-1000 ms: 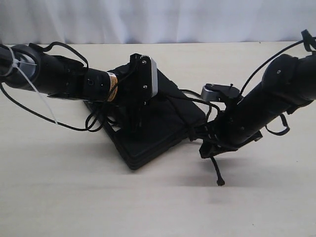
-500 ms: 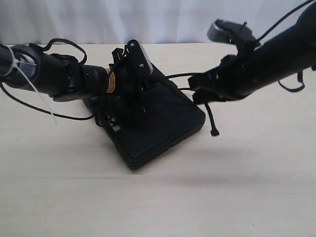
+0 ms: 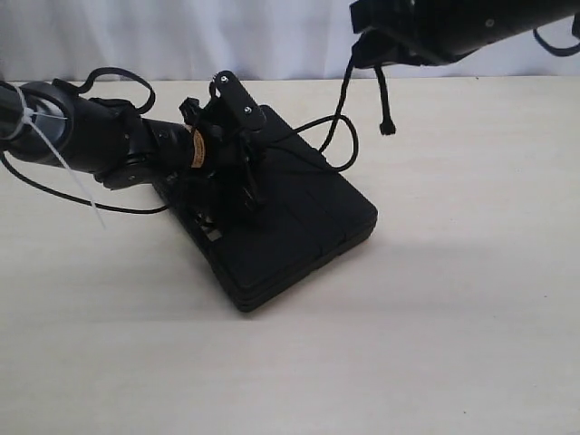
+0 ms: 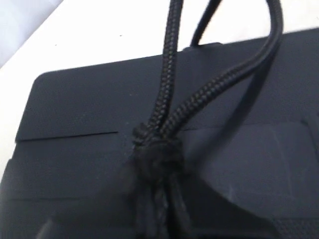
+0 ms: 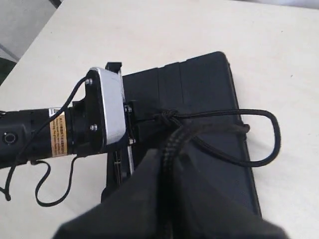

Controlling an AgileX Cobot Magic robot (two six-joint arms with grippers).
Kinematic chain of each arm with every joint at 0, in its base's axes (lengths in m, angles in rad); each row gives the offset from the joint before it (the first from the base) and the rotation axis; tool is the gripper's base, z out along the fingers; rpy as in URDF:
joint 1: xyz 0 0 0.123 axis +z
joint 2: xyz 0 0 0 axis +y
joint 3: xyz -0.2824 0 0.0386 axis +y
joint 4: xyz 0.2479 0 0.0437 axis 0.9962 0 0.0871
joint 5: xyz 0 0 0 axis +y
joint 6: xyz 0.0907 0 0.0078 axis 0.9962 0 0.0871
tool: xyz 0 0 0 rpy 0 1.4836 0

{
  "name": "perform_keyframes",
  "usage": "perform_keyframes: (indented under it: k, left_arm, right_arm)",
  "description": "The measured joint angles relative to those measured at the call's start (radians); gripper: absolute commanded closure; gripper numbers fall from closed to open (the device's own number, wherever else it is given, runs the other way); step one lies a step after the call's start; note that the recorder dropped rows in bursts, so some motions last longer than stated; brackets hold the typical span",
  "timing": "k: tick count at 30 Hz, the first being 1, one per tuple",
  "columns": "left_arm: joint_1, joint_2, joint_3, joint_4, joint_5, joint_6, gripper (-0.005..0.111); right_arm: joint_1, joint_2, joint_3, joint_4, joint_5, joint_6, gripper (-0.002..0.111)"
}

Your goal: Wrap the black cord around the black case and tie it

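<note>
The black case [image 3: 304, 231] lies flat on the table at centre, seen also as the black case [image 5: 204, 84] and filling the left wrist view [image 4: 75, 109]. My left gripper [image 3: 246, 192] is down on its lid, shut on the black cord [image 4: 167, 74] just behind a knot [image 4: 154, 144]; two strands run away from it. My right gripper [image 3: 364, 43] is high at the back right, shut on the black cord [image 5: 173, 144]. From it the cord [image 3: 343, 127] sags in a loop to the lid, and its short end [image 3: 387, 125] dangles free.
The left arm [image 3: 82, 136] stretches in from the left with thin smooth cables [image 3: 100, 207] and a white tie [image 3: 68, 172] hanging off it. Its silver-backed wrist [image 5: 107, 109] sits at the case's edge. A white backdrop [image 3: 227, 36] closes the far side.
My right gripper has risen from table level beside the case to high at the back, carrying the cord up and leaving it slack in a loop. My left gripper stayed on the lid, turning markedly.
</note>
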Motion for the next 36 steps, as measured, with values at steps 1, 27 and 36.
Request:
perform_keyframes:
  k: [1, 27, 36]
  left_arm:
    - [0.0, 0.0, 0.0, -0.014, 0.0, -0.013, 0.089]
    - [-0.033, -0.235, 0.004, -0.458, 0.858, -0.471, 0.061]
    - [-0.033, -0.081, 0.004, -0.668, 0.721, -0.471, 0.061]
  right_arm:
    - [-0.009, 0.0, -0.006, 0.0, 0.0, 0.0, 0.104]
    - [-0.114, 0.0, -0.027, -0.016, -0.013, -0.092, 0.104]
    - [-0.114, 0.0, -0.029, -0.016, 0.004, -0.099, 0.104]
